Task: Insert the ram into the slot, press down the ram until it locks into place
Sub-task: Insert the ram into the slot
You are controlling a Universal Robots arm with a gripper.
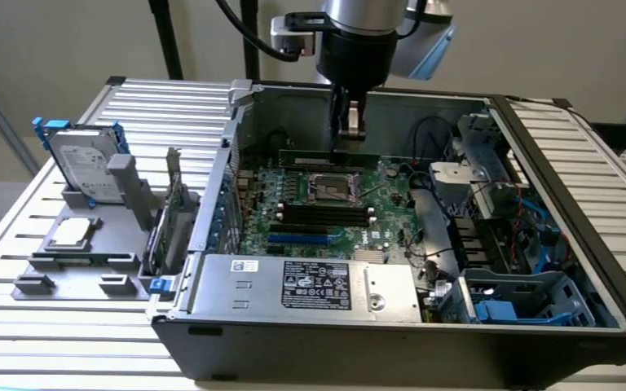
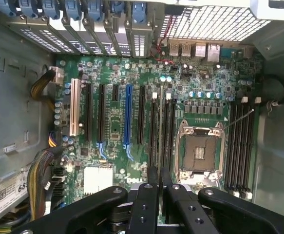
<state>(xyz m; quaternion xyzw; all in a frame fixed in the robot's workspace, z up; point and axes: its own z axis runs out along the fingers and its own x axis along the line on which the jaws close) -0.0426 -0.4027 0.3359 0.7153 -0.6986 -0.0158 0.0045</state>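
My gripper point(image 1: 348, 140) hangs inside the open computer case, above the motherboard point(image 1: 390, 204). It is shut on the ram point(image 1: 310, 154), a thin green stick held level by its upper edge and clear of the board. In the wrist view the two black fingers point(image 2: 149, 195) press together on the ram's thin edge point(image 2: 159, 176). The stick lies parallel to the black memory slots point(image 2: 162, 131) beside the processor socket point(image 2: 200, 151). More slots point(image 2: 239, 146) lie on the socket's other side. In the exterior view one slot group point(image 1: 324, 214) sits on the near side of the socket point(image 1: 332, 187).
A blue socket point(image 1: 302, 239) and a silver power supply point(image 1: 302, 281) lie at the case front. Drive bays and cables point(image 1: 509, 228) crowd the exterior view's right. The case walls point(image 1: 237, 138) ring the board. A hard drive point(image 1: 85, 167) stands on a grey rack outside.
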